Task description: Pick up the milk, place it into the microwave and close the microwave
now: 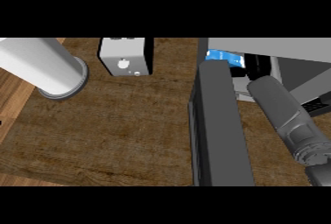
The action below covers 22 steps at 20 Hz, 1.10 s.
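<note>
Deep inside the microwave [284, 54], the right hand is hidden behind its own forearm [284, 111], so whether its fingers are spread or clamped cannot be told. Just beside it, the blue milk [223, 56] carton sits in the cavity. Placement looks nearly done; next the arm must withdraw and swing the open door [220, 127] shut. The left hand is unseen.

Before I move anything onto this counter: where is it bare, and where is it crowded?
Bare: the counter between the white cylinder, the small white box and the open microwave door. Crowded: right of the door, with the right forearm and milk.
</note>
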Available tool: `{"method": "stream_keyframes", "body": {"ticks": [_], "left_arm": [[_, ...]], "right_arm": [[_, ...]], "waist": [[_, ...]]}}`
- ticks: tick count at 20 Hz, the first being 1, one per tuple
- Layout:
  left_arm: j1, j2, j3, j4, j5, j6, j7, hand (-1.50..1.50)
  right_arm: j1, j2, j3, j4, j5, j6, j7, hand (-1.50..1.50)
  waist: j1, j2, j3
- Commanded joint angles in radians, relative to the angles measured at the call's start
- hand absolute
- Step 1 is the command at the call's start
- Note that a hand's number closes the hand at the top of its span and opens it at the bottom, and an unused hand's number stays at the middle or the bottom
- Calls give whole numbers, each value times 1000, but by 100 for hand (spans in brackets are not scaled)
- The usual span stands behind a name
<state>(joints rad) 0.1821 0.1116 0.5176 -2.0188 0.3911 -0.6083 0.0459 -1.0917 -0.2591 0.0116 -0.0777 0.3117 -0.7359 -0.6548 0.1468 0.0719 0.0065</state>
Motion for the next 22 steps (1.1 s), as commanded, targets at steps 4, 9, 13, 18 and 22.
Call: {"method": "stream_keyframes", "body": {"ticks": [4, 9, 13, 18, 22], "left_arm": [[10, -16, -65, 3, -23, -46, -1, -150], [-6, -14, -98, 38, -4, -96, -23, -150], [8, -53, -141, 13, -30, -98, -29, -150], [-52, -68, -192, 32, -70, -75, -8, -150], [-32, -95, -255, -7, -64, -75, 38, 150]], "right_arm": [[-2, 11, -58, -23, -60, 174, -70, -150], [28, 28, -116, -38, -122, 302, -141, -150], [41, 57, -156, -38, -163, 369, -171, -150], [118, 22, -194, -25, -203, 538, -240, -150], [147, 14, -230, -19, -242, 653, -241, -150]], "waist": [[-20, -13, 0], [-44, -21, -1], [-54, -32, -2], [-86, -37, -2], [-88, -45, -2]]}}
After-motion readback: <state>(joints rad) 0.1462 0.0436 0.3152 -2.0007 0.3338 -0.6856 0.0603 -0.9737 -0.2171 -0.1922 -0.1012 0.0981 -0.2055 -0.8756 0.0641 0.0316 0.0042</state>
